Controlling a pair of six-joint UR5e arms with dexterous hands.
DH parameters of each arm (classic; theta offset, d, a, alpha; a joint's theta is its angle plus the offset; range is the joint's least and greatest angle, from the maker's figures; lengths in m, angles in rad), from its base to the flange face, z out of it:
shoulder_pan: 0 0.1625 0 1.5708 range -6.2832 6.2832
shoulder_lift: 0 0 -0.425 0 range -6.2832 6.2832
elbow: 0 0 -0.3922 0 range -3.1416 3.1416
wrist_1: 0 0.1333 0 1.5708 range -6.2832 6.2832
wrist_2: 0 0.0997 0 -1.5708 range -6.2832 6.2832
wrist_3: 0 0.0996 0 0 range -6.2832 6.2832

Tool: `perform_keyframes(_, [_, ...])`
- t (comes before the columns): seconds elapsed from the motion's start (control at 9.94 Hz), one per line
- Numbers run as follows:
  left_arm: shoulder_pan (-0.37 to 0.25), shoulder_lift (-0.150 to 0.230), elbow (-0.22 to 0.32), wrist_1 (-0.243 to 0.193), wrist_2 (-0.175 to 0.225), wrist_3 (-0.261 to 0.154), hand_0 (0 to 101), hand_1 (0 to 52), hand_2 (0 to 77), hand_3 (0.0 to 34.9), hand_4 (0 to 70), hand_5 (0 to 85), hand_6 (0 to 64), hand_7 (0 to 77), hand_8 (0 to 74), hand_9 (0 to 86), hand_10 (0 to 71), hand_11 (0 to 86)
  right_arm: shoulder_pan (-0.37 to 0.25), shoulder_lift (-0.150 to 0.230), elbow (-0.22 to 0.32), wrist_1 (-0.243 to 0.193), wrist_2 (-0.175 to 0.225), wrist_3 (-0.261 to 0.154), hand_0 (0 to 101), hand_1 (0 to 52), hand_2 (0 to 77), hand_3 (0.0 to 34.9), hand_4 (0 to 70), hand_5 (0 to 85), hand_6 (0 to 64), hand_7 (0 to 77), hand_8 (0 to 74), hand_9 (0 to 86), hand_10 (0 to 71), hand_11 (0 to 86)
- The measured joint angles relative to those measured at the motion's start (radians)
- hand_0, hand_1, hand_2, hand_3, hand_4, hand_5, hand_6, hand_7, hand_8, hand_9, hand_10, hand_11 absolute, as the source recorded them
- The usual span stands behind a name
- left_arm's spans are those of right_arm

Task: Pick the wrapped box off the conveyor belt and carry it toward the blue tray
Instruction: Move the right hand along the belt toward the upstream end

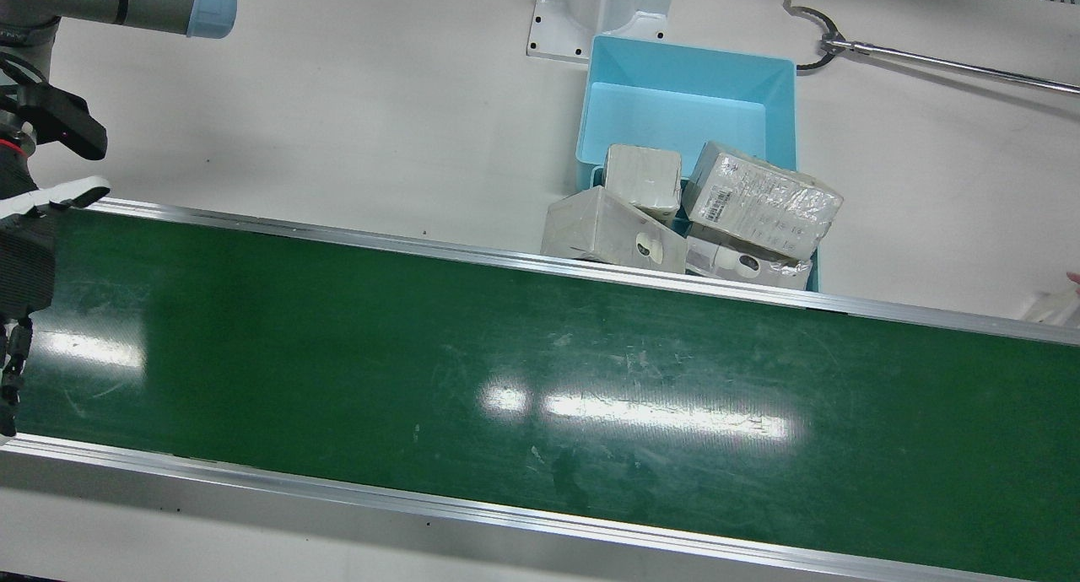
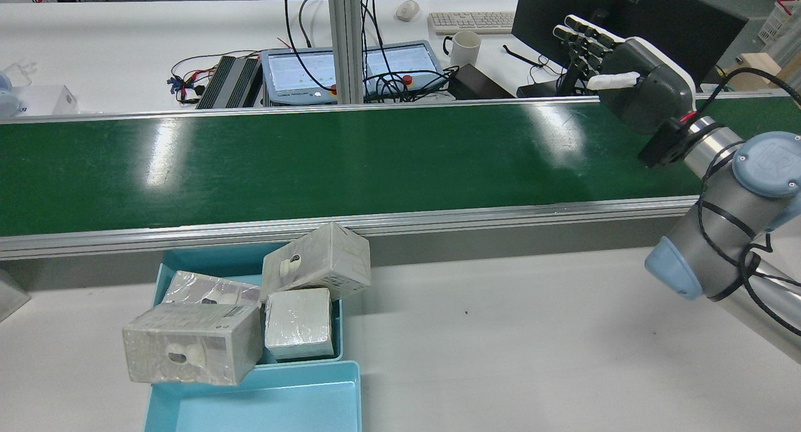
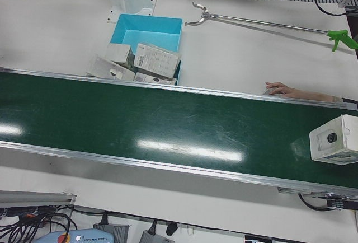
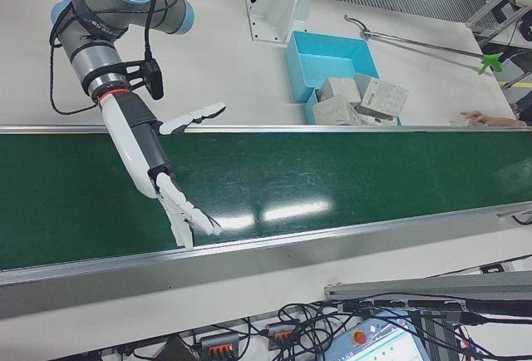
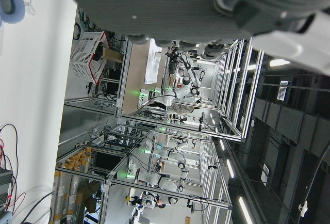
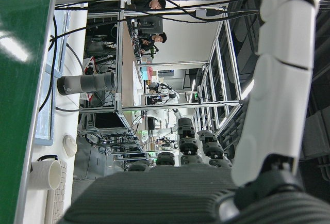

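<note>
A wrapped box [image 3: 334,139] with a round dark spot on its face rides the green conveyor belt [image 3: 140,120] at its far right end in the left-front view, with no hand near it. My right hand [image 4: 158,170] hovers open over the belt's other end, fingers spread; it also shows as my right hand [image 2: 626,75] in the rear view. Only the palm of my left hand [image 5: 196,7] shows, in its own view, holding nothing. The blue tray [image 1: 675,84] sits beside the belt's far rail.
Several wrapped boxes [image 1: 759,198] are heaped in a second blue tray [image 2: 335,332] against the rail, one box [image 1: 612,232] leaning over its edge. A long reach-grabber [image 3: 251,20] lies on the table. A person's hand [image 3: 279,90] rests by the rail.
</note>
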Motion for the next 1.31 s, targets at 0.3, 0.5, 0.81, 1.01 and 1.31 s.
perform_keyframes(0.3, [0.0, 0.0, 0.0, 0.0, 0.0, 0.0, 0, 0.0, 0.5, 0.0, 0.0, 1.1, 0.5, 0.5, 0.5, 0.0, 0.0, 0.5, -0.005, 0.0, 0.012, -0.001, -0.003, -0.009, 46, 10.4, 6.5, 0.1, 7.6, 3.8, 3.8, 10.9, 2.2, 1.1, 0.0, 1.6])
perform_keyframes(0.5, [0.0, 0.0, 0.0, 0.0, 0.0, 0.0, 0, 0.0, 0.5, 0.0, 0.0, 1.1, 0.0, 0.5, 0.5, 0.5, 0.0, 0.5, -0.015, 0.003, 0.016, -0.003, 0.003, -0.015, 46, 10.4, 6.5, 0.2, 7.6, 4.9, 3.8, 12.0, 2.2, 1.1, 0.0, 1.6])
perform_keyframes(0.81, [0.0, 0.0, 0.0, 0.0, 0.0, 0.0, 0, 0.0, 0.5, 0.0, 0.0, 1.1, 0.0, 0.5, 0.5, 0.0, 0.0, 0.5, -0.041, 0.019, 0.011, -0.004, 0.011, -0.026, 44, 9.8, 7.6, 0.2, 8.7, 6.5, 5.5, 15.8, 3.3, 1.1, 0.0, 1.1])
perform_keyframes(1.01, [0.0, 0.0, 0.0, 0.0, 0.0, 0.0, 0, 0.0, 0.5, 0.0, 0.0, 1.1, 0.5, 0.5, 0.5, 0.0, 0.5, 0.5, -0.049, 0.025, 0.01, -0.004, 0.012, -0.032, 44, 8.2, 6.5, 0.1, 8.7, 6.5, 4.9, 15.3, 3.8, 2.7, 0.0, 1.1])
perform_keyframes(1.31, [0.0, 0.0, 0.0, 0.0, 0.0, 0.0, 0, 0.0, 0.5, 0.0, 0.0, 1.1, 0.5, 0.5, 0.5, 0.0, 0.5, 0.5, -0.059, 0.027, 0.01, -0.005, 0.012, -0.034, 43, 8.2, 6.0, 0.1, 9.8, 6.5, 4.9, 15.8, 3.8, 3.3, 0.0, 1.1])
